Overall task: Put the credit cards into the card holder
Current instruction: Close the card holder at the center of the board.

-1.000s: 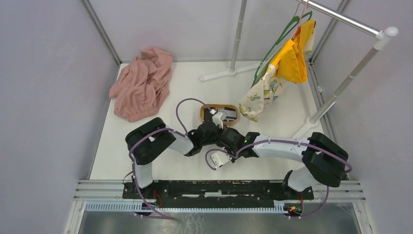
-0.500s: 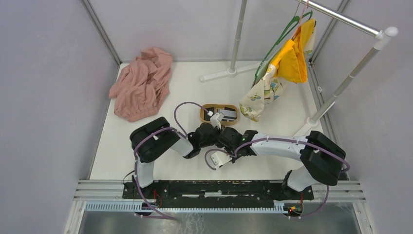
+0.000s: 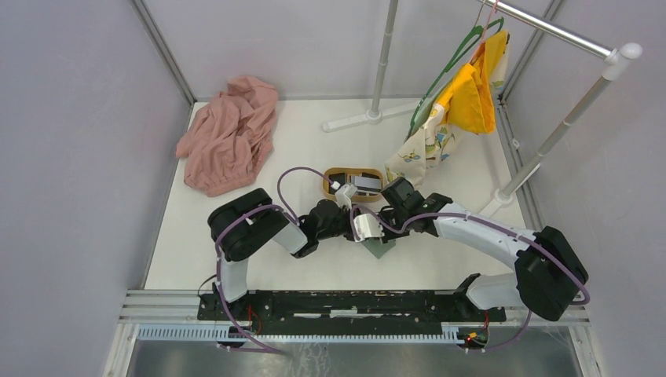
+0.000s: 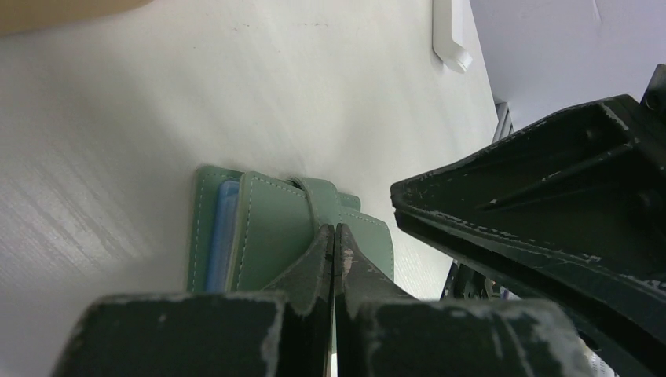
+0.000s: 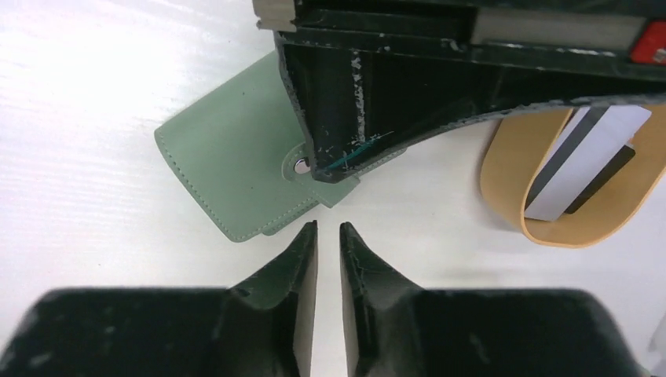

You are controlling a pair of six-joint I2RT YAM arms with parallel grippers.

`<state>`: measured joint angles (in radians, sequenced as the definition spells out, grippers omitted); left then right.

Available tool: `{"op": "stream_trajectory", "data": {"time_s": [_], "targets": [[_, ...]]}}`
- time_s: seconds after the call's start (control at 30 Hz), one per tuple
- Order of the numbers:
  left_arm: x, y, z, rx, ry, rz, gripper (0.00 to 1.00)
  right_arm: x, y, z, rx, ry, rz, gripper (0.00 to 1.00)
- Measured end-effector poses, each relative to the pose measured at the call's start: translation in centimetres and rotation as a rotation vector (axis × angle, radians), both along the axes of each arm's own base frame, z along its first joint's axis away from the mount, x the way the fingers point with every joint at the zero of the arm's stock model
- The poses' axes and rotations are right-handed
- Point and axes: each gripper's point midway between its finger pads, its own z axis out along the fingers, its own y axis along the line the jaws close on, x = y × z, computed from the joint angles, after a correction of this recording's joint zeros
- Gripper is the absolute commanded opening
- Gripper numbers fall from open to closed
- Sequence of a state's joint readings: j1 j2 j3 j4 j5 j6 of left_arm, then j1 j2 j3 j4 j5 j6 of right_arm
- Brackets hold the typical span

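The grey-green card holder (image 5: 228, 165) lies shut on the white table, also seen in the left wrist view (image 4: 267, 236) and from above (image 3: 382, 250). My left gripper (image 4: 334, 232) is shut, its tips resting on the holder's closing tab by the snap. My right gripper (image 5: 326, 228) hovers just short of the holder's near corner, its jaws a little apart with nothing between them. The credit cards, one grey-white (image 5: 581, 149) and one black (image 5: 609, 177), lie in the oval wooden tray (image 5: 503, 184) to the right.
The tray (image 3: 328, 182) sits just behind both wrists. A crumpled pink cloth (image 3: 228, 141) lies at the back left. A garment rack's base (image 3: 369, 118) and post (image 3: 542, 153) stand at the back and right, with yellow and floral clothes (image 3: 463, 94) hanging.
My right arm has risen a little and turned at the wrist, uncovering the holder from above, and its jaws have parted slightly. The left arm has barely shifted.
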<state>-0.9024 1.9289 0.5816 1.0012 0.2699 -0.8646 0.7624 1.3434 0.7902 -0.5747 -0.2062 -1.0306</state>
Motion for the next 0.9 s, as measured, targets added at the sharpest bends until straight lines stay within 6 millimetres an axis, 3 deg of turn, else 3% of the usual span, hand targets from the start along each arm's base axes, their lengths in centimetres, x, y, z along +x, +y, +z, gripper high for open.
{"op": "stream_trajectory", "data": {"time_s": [0.23, 0.9], "targets": [[0.1, 0.1, 0.0, 0.0, 0.002, 0.0, 0.02, -1.2, 1.3, -0.6, 0.106, 0.075, 0.017, 0.07], [-0.1, 0.0, 0.0, -0.004, 0.008, -0.016, 0.02, -1.3, 2.2, -2.1, 0.116, 0.127, 0.02, 0.04]]}}
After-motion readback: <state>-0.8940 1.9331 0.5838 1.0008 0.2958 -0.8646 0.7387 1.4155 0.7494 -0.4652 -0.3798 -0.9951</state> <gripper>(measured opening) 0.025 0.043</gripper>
